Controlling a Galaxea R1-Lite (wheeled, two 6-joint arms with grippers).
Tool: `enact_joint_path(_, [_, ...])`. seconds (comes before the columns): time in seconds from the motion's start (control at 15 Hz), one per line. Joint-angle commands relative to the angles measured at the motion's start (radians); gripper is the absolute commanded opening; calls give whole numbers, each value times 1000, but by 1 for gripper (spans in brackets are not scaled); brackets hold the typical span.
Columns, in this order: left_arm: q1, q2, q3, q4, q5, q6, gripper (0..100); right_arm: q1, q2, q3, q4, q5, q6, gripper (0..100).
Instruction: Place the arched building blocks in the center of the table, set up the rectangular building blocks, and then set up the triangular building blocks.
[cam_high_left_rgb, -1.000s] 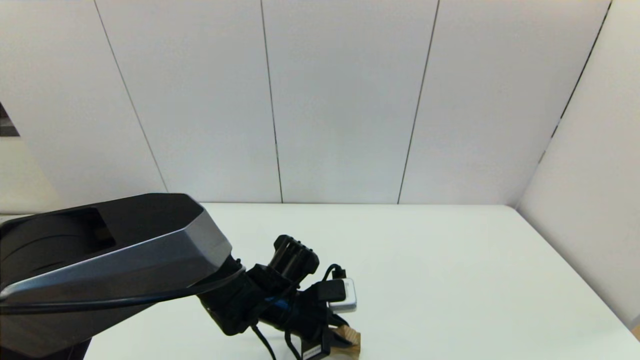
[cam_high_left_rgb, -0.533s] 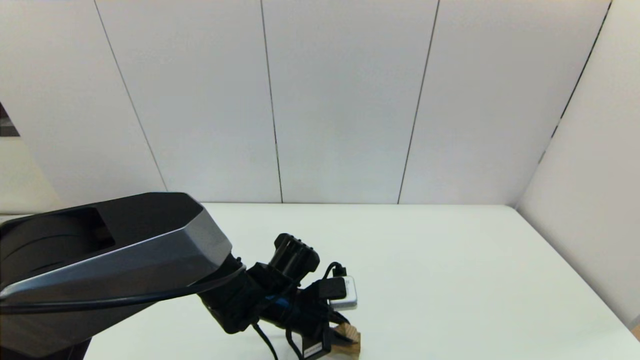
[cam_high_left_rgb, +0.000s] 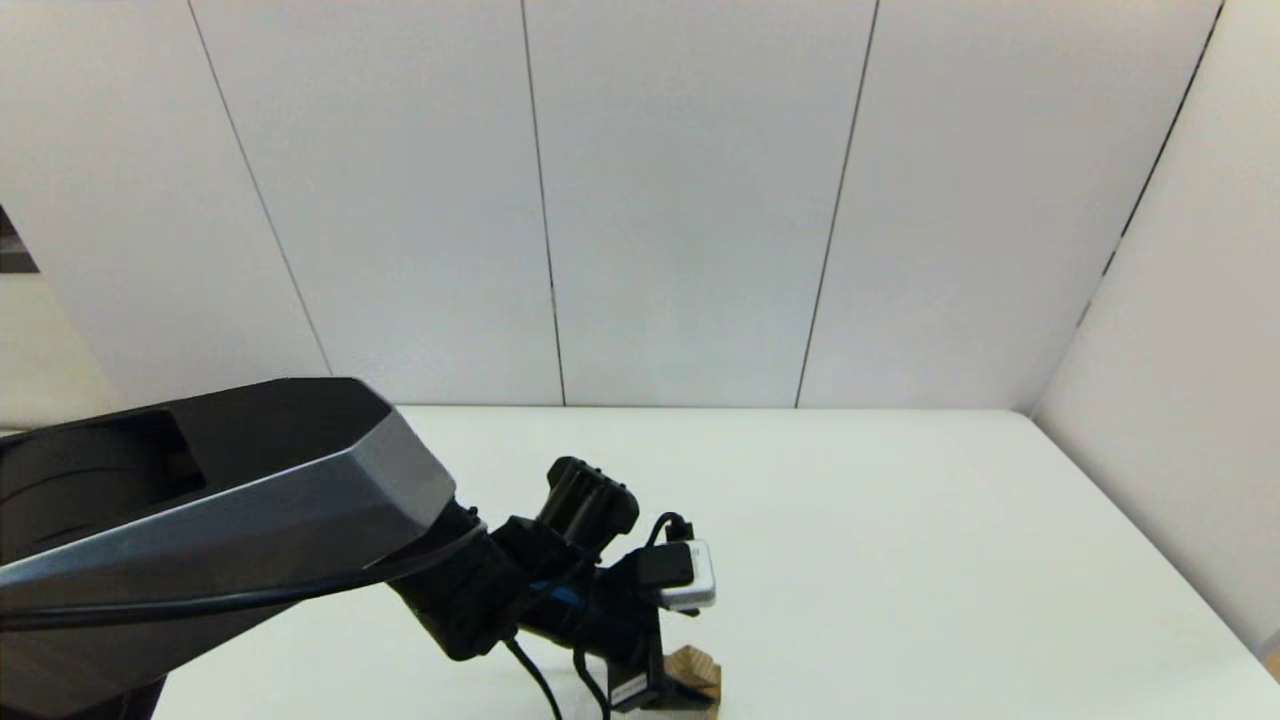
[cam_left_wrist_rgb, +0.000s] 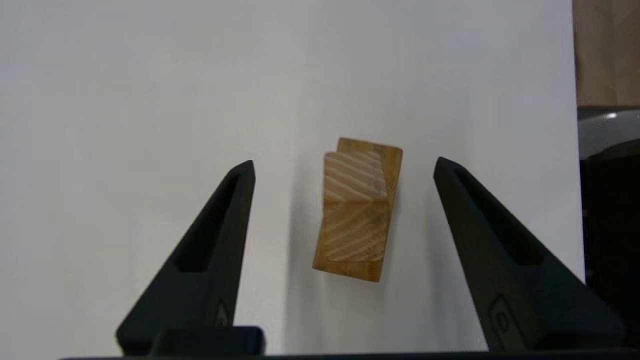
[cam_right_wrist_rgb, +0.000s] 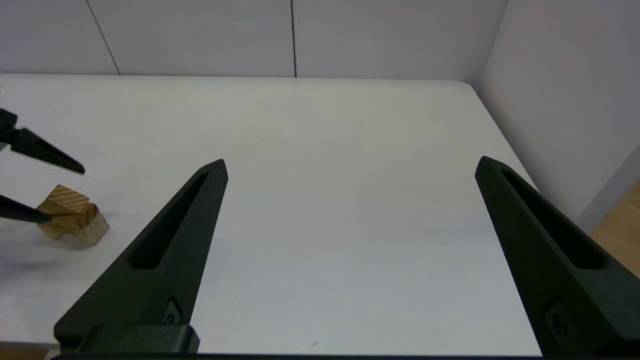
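The left gripper (cam_left_wrist_rgb: 345, 170) is being lifted slightly off the wedge (cam_left_wrist_rgb: 357, 210), fingers spread wide and touching nothing. The wedge is being left on the arched block near the table's front edge, apparently released. The right gripper (cam_right_wrist_rgb: 350, 167) is being held apart, idle.

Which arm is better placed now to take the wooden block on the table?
The left. The left gripper hangs open directly over the arched block, one finger on each side. The right gripper is open but far from it.

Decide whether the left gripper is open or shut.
Open: the left gripper has its fingers spread either side of the arched building blocks, touching neither side.
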Motion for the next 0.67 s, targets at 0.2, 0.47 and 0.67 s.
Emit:
enact_joint_path(0.2, [67,-386,25,112,2,-139,100,0,0,0,1,0,-1,100])
enact_joint_path(0.47, [164,-782,62,335,76,-200,100,0,0,0,1,0,-1,100])
enact_joint_path(0.67, [208,-1067,67,487,211,-326,100,0,0,0,1,0,-1,100])
